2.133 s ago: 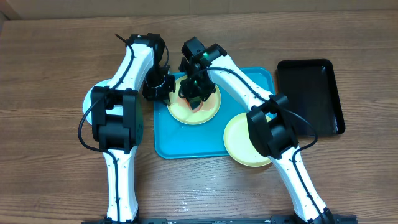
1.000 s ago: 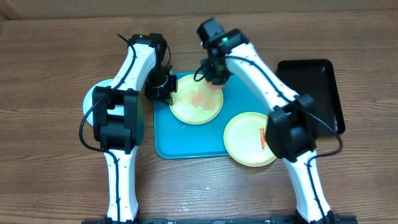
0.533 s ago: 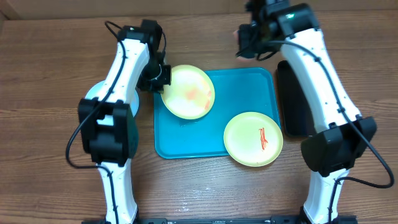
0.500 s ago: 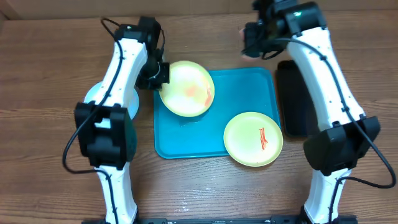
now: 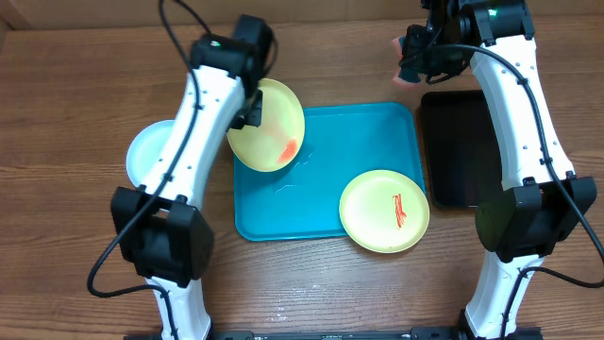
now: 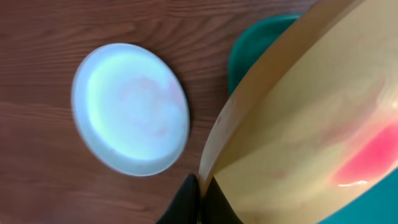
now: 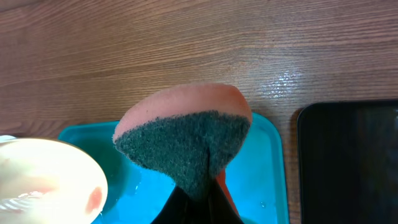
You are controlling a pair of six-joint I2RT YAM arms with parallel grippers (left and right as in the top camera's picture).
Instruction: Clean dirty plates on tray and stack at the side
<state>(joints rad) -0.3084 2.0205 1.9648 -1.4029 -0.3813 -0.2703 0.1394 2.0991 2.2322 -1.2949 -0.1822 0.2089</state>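
Hanging tilted over the tray [image 5: 368, 118] edge, a smeared plate [image 5: 269, 127] sat clamped in the left gripper [image 6: 198, 194], right gripper [image 7: 200, 198] pinching a sponge [image 7: 186, 143] past its far corner.

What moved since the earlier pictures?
The left gripper lifted the smeared yellow plate off the blue tray, tilting it leftward. The right gripper carried the sponge away toward the black tray. The other yellow plate and white plate stayed put.
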